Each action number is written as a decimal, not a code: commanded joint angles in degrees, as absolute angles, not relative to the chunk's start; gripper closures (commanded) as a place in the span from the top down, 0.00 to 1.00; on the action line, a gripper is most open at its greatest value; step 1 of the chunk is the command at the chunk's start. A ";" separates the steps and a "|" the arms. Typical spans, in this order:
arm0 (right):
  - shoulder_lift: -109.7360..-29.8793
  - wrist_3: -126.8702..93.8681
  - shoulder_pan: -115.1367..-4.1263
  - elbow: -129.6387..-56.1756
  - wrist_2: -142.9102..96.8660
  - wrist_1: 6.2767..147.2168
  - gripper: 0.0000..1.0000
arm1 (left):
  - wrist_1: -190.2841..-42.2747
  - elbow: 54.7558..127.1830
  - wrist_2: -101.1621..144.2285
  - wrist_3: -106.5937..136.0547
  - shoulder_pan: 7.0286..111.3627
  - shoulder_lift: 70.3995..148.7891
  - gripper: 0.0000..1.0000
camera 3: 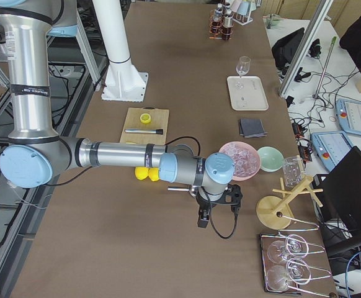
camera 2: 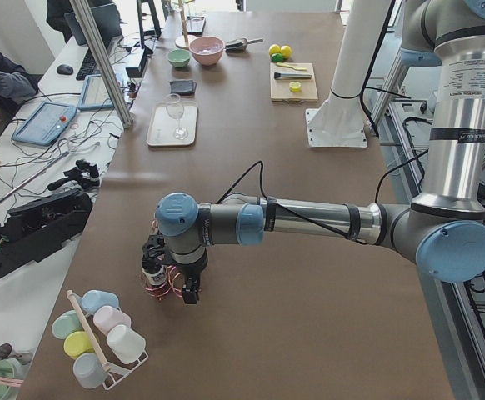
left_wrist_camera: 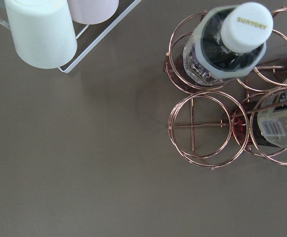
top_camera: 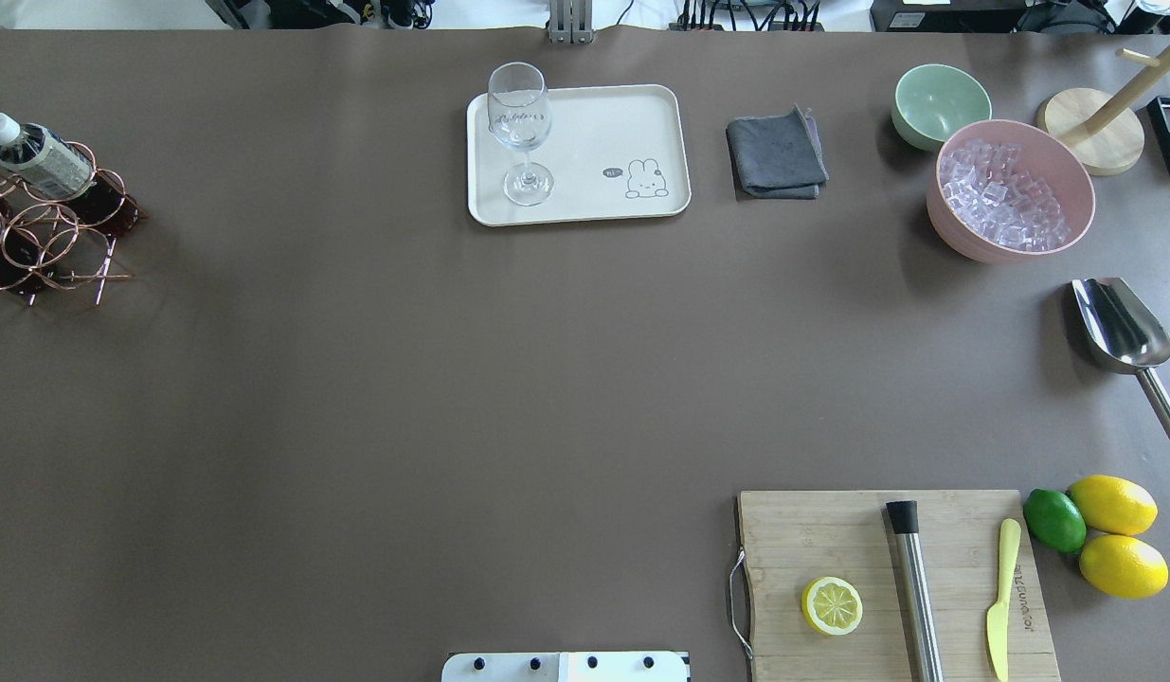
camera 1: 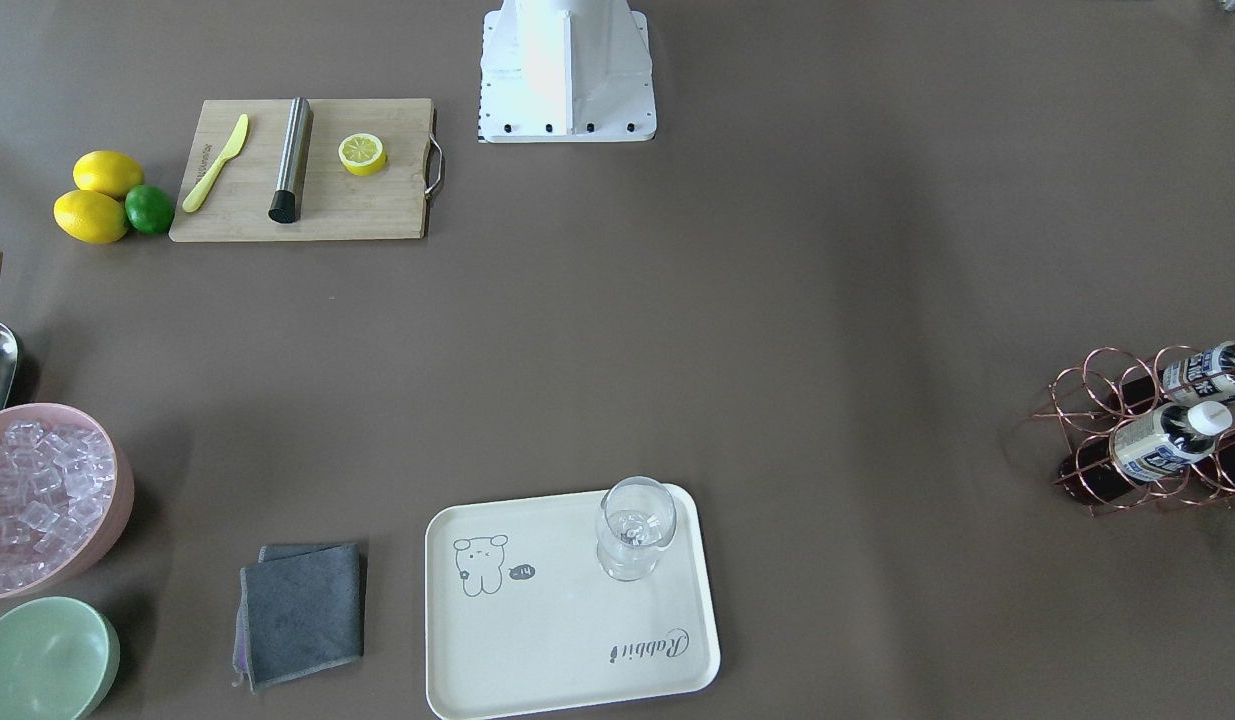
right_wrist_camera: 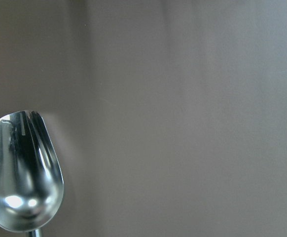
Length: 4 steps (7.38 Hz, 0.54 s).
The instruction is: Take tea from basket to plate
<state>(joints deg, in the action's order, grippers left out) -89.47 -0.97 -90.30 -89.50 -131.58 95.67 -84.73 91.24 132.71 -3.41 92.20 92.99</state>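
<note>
Tea bottle [left_wrist_camera: 207, 54] stands upright in the copper wire basket [left_wrist_camera: 193, 126] at the robot's left end of the table [camera 1: 777, 350], well apart from the cream plate [camera 1: 577, 640]. Small, stiff and likely light but smooth-sided, it seems best taken by the neck just under its white cap [left_wrist_camera: 246, 27]. The left gripper [camera 2: 176, 290] hangs over the basket, the right gripper [camera 3: 214, 214] near a steel scoop [right_wrist_camera: 22, 173]; whether either is spread cannot be told.

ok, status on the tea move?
Left gripper above basket, right gripper near scoop; jaws unreadable. Tea in basket. Plate has room beside the glass.
</note>
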 commanded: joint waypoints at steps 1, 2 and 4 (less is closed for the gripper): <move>-89.47 -0.97 -90.35 -89.47 -131.66 95.63 1.00 | -84.73 91.14 132.63 -3.34 92.11 92.99 0.98; -89.47 -0.97 -90.35 -89.47 -131.66 95.63 1.00 | -84.73 91.23 132.71 -3.43 92.20 92.99 0.98; -89.56 -0.97 -90.35 -89.47 -131.66 95.71 1.00 | -84.73 91.32 132.71 -3.60 92.20 92.90 0.98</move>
